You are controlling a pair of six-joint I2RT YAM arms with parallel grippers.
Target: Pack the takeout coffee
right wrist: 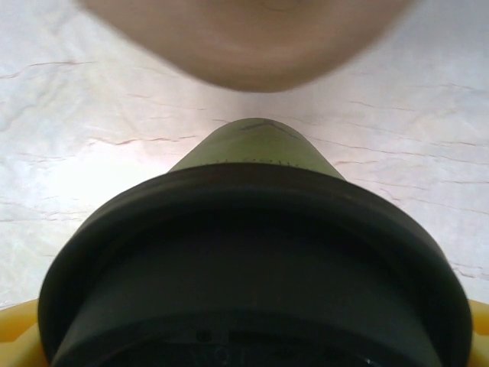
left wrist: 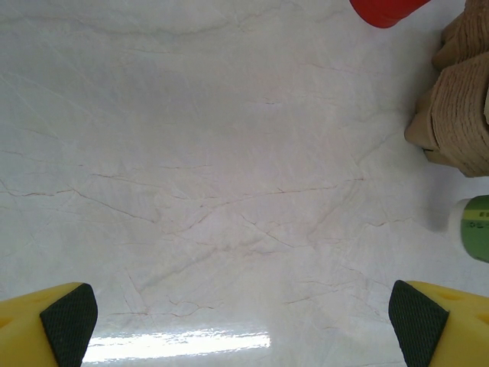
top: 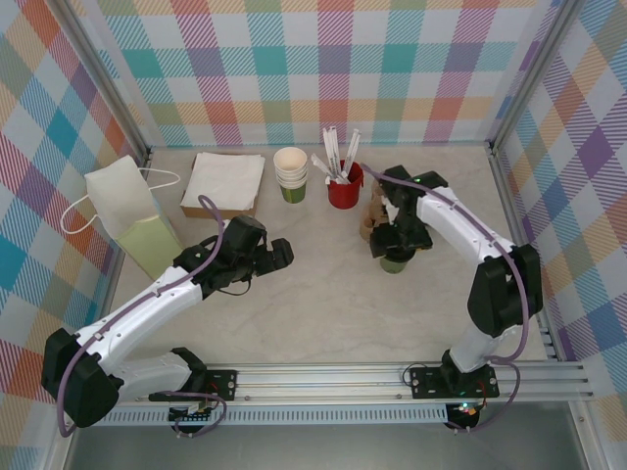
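The takeout coffee [top: 395,262] is seen against the surface [top: 333,304] right of centre in the top view, just below a brown cardboard carrier [top: 372,221] and lower right of the red cup [top: 345,188]. The right fingers [right wrist: 11,340] straddle it from above, spread wide. Their yellow tips show at the lower corners of the right wrist view on either side of the black lid [right wrist: 252,267], and I cannot tell whether they press on it. The left fingers [left wrist: 69,321] gape fully open over bare surface left of centre, holding nothing. A paper bag [top: 127,211] sits at the far left.
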